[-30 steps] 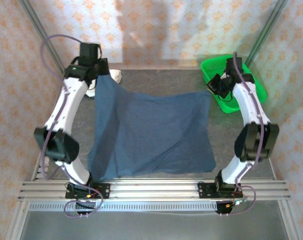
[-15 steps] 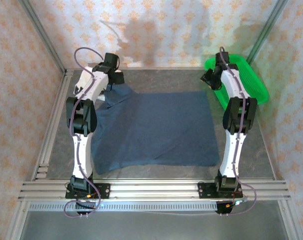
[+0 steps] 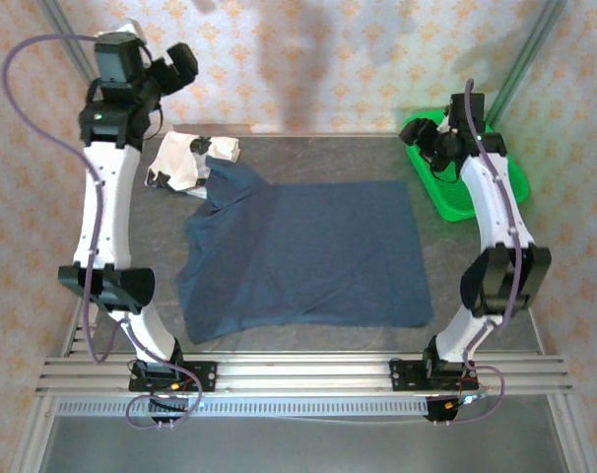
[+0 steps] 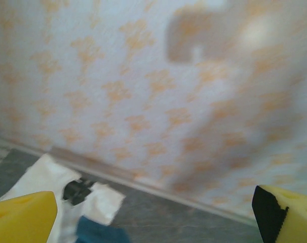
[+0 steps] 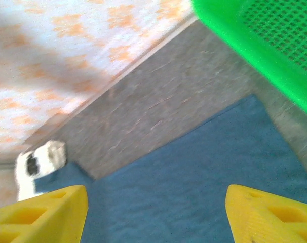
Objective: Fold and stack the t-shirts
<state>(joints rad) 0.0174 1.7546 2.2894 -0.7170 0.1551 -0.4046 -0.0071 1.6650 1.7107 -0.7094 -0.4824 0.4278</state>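
Observation:
The navy t-shirt lies spread flat on the table, its far left corner bunched at a sleeve. The white t-shirt with black patches sits crumpled at the back left, touching that corner. My left gripper is raised high at the back left, open and holding nothing; its wrist view looks at the wall, with the white t-shirt low on the left. My right gripper hangs open above the navy shirt's far right corner; between its fingers I see navy t-shirt well below.
A green mesh basket stands at the back right, close beside the right gripper; its rim crosses the right wrist view. Patterned walls close the table at the back and both sides. Bare grey tabletop runs behind the navy shirt.
Both grippers have opened and let go of the navy shirt's far corners, and it now lies flat. The left arm has swung up high; the right has drawn back by the basket.

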